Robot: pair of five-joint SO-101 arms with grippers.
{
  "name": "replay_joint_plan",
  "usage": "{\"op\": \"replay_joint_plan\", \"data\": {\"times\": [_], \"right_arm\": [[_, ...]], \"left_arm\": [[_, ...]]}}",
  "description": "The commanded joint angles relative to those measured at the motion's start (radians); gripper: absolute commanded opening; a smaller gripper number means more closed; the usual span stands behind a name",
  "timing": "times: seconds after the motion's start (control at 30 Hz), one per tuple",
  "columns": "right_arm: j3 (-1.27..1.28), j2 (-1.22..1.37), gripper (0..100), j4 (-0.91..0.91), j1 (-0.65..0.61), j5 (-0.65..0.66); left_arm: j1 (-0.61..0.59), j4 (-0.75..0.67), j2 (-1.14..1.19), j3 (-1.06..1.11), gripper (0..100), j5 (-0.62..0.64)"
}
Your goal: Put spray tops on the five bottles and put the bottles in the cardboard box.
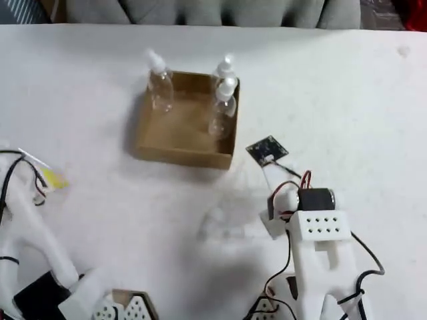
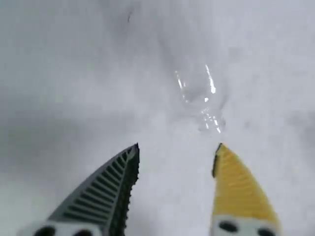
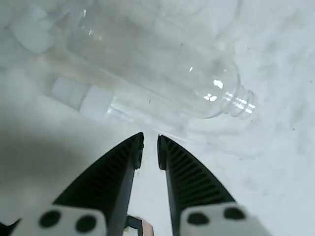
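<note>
Three bottles with spray tops [image 1: 225,107] stand upright in the cardboard box [image 1: 183,155], at twelve o'clock on the white table [image 1: 347,87]: one at its eleven o'clock corner, two along its three o'clock wall. At the box's six o'clock, well apart from it, an uncapped clear bottle [image 3: 162,64] lies on its side, a loose spray top [image 3: 81,98] just beside it. The right gripper [image 3: 150,137] hovers near them, fingers drawn almost together on nothing. The left gripper [image 2: 178,146] is spread wide and empty, facing a clear bottle's open neck [image 2: 211,123].
</note>
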Motion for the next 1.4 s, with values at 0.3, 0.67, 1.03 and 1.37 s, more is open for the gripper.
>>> {"op": "replay_joint_plan", "data": {"times": [0.3,0.67,1.03,1.37], "right_arm": [[-0.006,-0.021,1.7,-0.015,0.002,0.009],[-0.006,-0.021,1.7,-0.015,0.002,0.009],[0.003,-0.021,1.7,-0.031,-0.004,0.009],[0.003,-0.021,1.8,-0.042,-0.005,0.009]], "left_arm": [[0.022,0.023,-0.007,-0.141,15,-1.438],[0.054,-0.054,-0.001,-0.137,27,-2.050],[0.140,-0.379,0.002,0.006,27,-2.065],[0.140,-0.391,0.234,-0.110,27,-2.093]]}}
